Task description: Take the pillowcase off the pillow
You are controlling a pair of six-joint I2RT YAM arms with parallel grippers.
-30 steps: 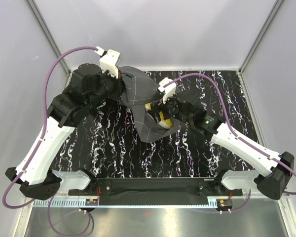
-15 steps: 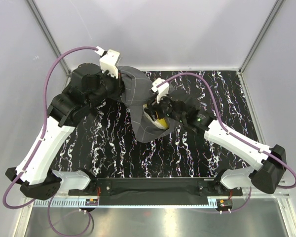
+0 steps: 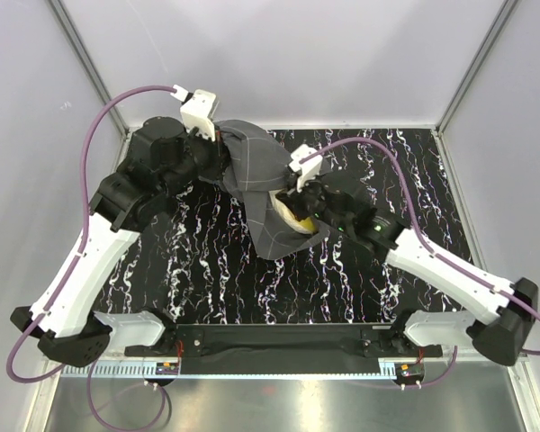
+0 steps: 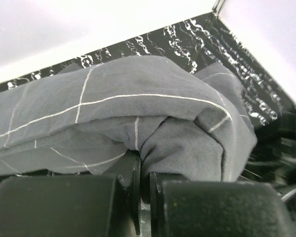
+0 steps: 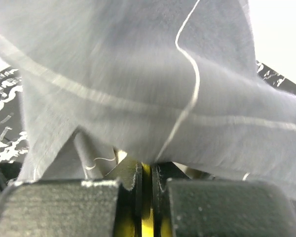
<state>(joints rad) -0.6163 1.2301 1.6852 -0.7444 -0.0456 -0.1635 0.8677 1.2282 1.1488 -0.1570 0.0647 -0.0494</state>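
Observation:
The dark grey, white-gridded pillowcase (image 3: pixel 252 175) is bunched at the back middle of the table and lifted at its left end. My left gripper (image 3: pixel 218 164) is shut on a fold of it; in the left wrist view the fabric (image 4: pixel 138 108) is pinched between the jaws of that gripper (image 4: pixel 144 165). A small cream and yellow part of the pillow (image 3: pixel 294 216) shows at the case's opening. My right gripper (image 3: pixel 299 207) is shut there. In the right wrist view its jaws (image 5: pixel 147 170) clamp the pillow's yellow edge (image 5: pixel 147 217), with the pillowcase (image 5: pixel 153 74) draped above.
The black, white-veined marble tabletop (image 3: pixel 207 261) spreads around the bundle. White enclosure walls (image 3: pixel 324 54) with metal posts stand at the back and sides. Both arm bases sit on the rail (image 3: pixel 270 342) at the near edge.
My right gripper has gone from open to shut on the pillow's yellow edge after reaching into the case's opening. The left gripper keeps its hold on the pillowcase, barely moved.

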